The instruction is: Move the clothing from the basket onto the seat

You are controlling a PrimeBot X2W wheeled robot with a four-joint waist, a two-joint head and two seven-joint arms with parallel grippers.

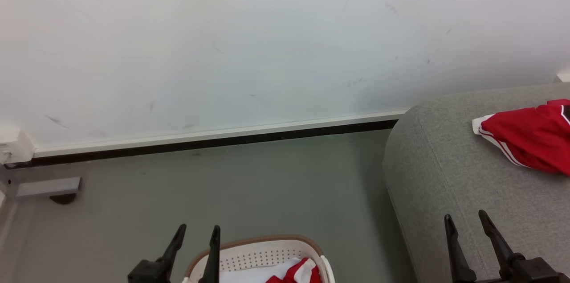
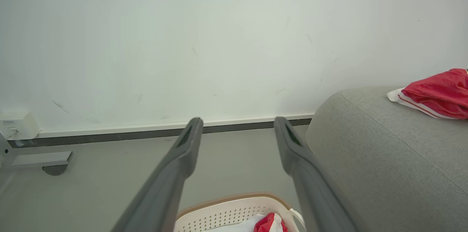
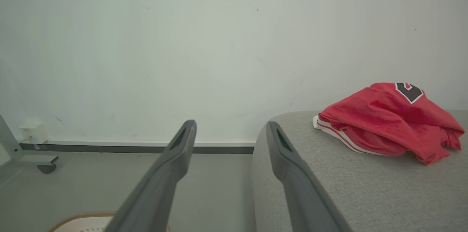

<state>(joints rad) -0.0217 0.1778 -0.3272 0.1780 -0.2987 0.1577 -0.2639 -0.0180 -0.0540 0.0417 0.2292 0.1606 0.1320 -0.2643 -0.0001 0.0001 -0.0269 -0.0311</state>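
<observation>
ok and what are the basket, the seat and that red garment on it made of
basket: looks like moulded plastic, cream-white and smooth, with rows of punched holes in the wall and a brown rim band.
seat: grey woven upholstery, matte; a fine weave texture and a seam line show.
red garment: soft, slightly shiny sports fabric, probably synthetic; it lies crumpled in loose folds.

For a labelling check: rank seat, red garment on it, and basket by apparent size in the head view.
1. seat, largest.
2. red garment and basket look alike; both cut off by the frame, so unranked.
</observation>
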